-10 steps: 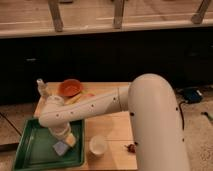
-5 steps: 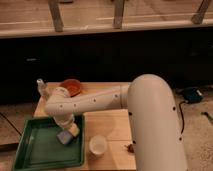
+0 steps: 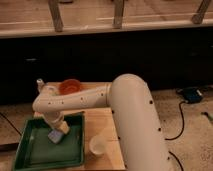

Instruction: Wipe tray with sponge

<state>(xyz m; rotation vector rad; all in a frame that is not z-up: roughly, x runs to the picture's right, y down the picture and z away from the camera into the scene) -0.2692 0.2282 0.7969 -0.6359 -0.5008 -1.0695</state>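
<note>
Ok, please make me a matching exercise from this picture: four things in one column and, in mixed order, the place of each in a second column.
Things:
1. tray
2. sponge
3. white cup
4. orange bowl

Places:
a. on the bare wood of the table, right of the tray
b. at the far side of the table, behind the arm
c. inside the tray, directly under the gripper
d. on the near left part of the table

Pairs: 1-d, 2-c, 3-a, 4-b.
</note>
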